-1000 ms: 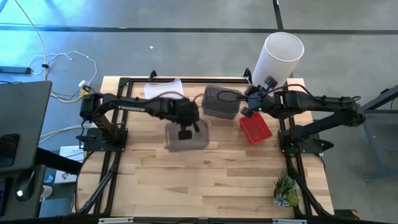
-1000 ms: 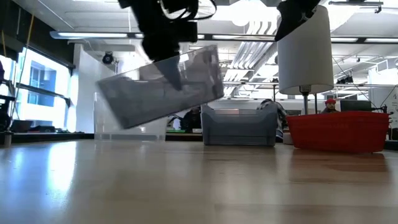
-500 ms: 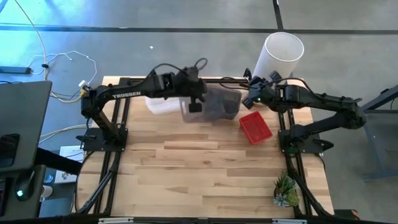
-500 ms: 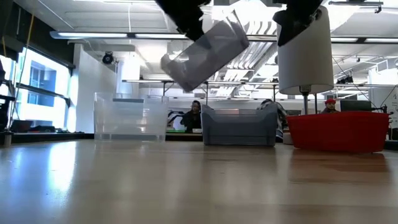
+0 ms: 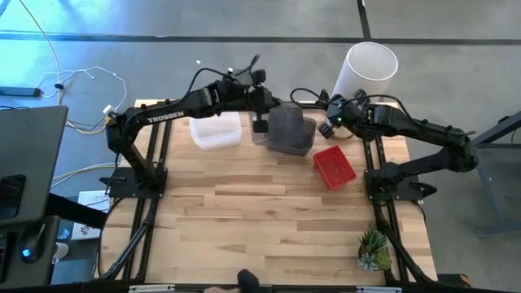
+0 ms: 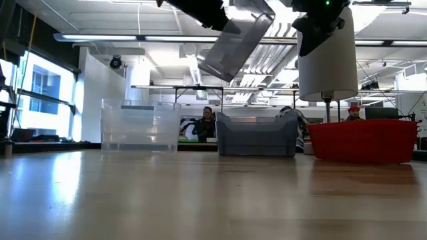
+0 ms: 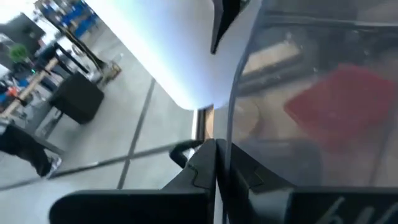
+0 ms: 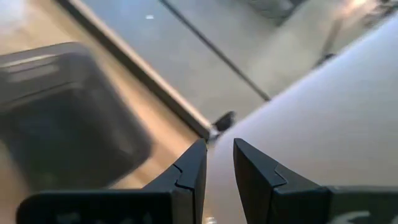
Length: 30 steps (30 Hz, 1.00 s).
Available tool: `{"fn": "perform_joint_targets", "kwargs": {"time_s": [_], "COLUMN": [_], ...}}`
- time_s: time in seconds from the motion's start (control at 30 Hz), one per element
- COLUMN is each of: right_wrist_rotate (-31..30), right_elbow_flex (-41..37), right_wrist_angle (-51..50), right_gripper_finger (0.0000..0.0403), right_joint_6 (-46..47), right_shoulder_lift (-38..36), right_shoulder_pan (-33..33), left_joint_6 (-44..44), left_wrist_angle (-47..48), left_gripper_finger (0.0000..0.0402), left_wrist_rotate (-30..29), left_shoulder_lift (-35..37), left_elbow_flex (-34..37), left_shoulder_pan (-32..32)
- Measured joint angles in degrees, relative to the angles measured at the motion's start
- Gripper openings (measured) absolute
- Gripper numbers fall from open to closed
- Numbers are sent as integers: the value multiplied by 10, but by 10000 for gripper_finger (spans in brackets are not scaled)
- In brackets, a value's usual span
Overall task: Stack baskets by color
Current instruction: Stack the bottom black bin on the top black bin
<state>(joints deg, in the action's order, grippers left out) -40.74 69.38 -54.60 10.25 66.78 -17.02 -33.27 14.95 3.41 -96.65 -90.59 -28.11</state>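
Now, notes from the table.
Left gripper: my left gripper [image 5: 260, 124] is up in the air over the far middle of the table, clenched on the wall of a grey basket [image 6: 235, 41]; the left wrist view shows the fingers [image 7: 214, 171] pinched on that wall.
Held basket: tilted steeply, well clear of the tabletop, hanging above the grey stack [image 5: 291, 140].
Grey stack: sits on the table at the far middle, upright, between the clear baskets [image 5: 216, 131] and the red baskets [image 5: 334, 167]. How many are nested there I cannot tell.
Clear baskets: far left of the table, upright, near the grey stack but apart from it. Count not readable.
Red baskets: right of the grey stack and a little nearer, resting flat on the table; in the low view they show at the right [image 6: 363, 141].
Right gripper: my right gripper [image 5: 332, 119] hovers at the far right, just beside the white cylinder [image 5: 365, 73]. Fingers [image 8: 189, 174] stand a little apart with nothing between them; released.
Cylinder: tall, upright, at the far right corner of the table.
Plant: small green plant [image 5: 373, 250] at the near right edge of the table [image 5: 269, 220], well apart from the baskets.
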Motion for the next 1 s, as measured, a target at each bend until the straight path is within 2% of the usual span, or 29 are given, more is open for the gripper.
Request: {"fn": "perform_joint_targets", "kwargs": {"time_s": [0.2, 0.27, 0.4, 0.77, 1.0], "right_wrist_rotate": [-74, -89, -87, -88, -82], "right_elbow_flex": [0, 0, 0, 0, 0], "right_wrist_angle": [0, 0, 0, 0, 0], "right_gripper_finger": [67, 67, 67, 67, 67], "right_joint_6": [-2, -8, -14, -2, 3], "right_shoulder_lift": [0, 0, 0, 0, 0], "right_shoulder_pan": [-23, -27, -33, -34, -34], "left_joint_6": [-8, -1, 24, 26, 26], "left_wrist_angle": [-44, -50, -54, -52, -51], "left_gripper_finger": [0, 0, 0, 0, 0], "left_wrist_rotate": [25, 49, 92, 82, 95], "left_shoulder_lift": [-1, -1, -22, -104, -127], "left_elbow_flex": [0, 0, -2, -16, -32], "left_shoulder_pan": [-29, -40, -56, -68, -62]}}
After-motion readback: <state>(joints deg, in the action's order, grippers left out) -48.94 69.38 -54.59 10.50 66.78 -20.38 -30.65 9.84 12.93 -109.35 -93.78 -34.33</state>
